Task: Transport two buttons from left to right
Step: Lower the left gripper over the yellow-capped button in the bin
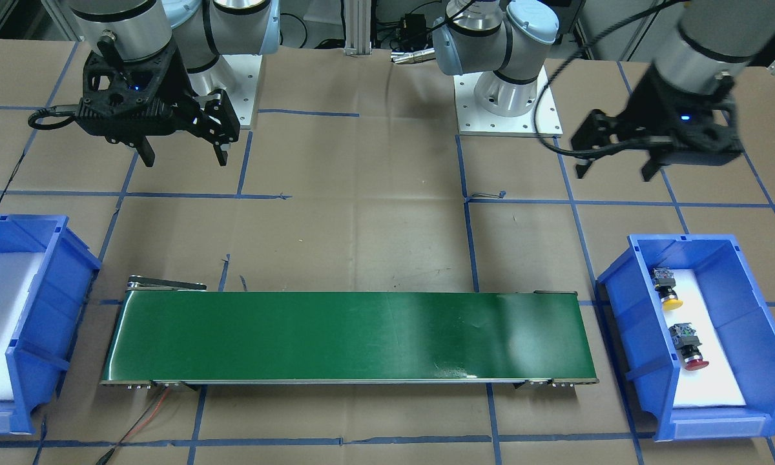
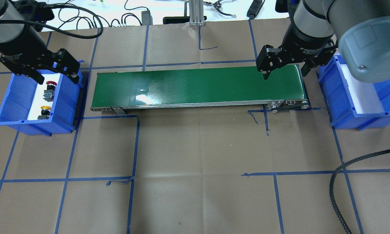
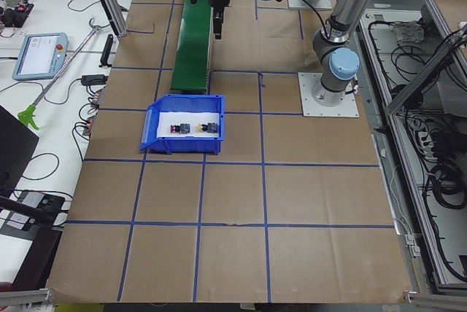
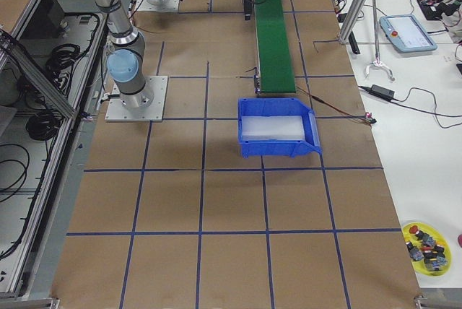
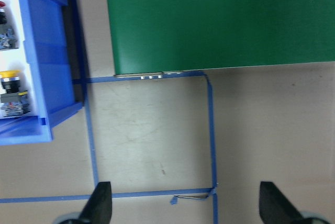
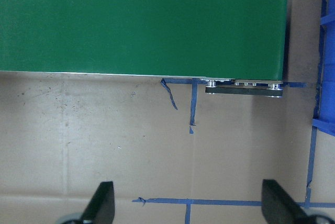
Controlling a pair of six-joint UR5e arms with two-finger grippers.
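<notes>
Yellow button: lies on its side on the white liner of the left bin, at the bin's end nearer the robot. Its long axis runs along the bin, and the cap points to the far side, away from the robot.
Red button: same bin, just beyond the yellow one and apart from it. It lies the same way, cap to the far side.
Left hand: released, fingers spread wide, raised above the tabletop near the left bin and touching nothing.
Right hand: released, fingers apart, raised near the right end of the green belt.
Right bin: only its white liner shows.
Left wrist view: catches both buttons at its left edge, the red one cut off.
Right wrist view: belt end and a sliver of the right bin.
Right side view: a yellow dish of small parts on the side desk.
</notes>
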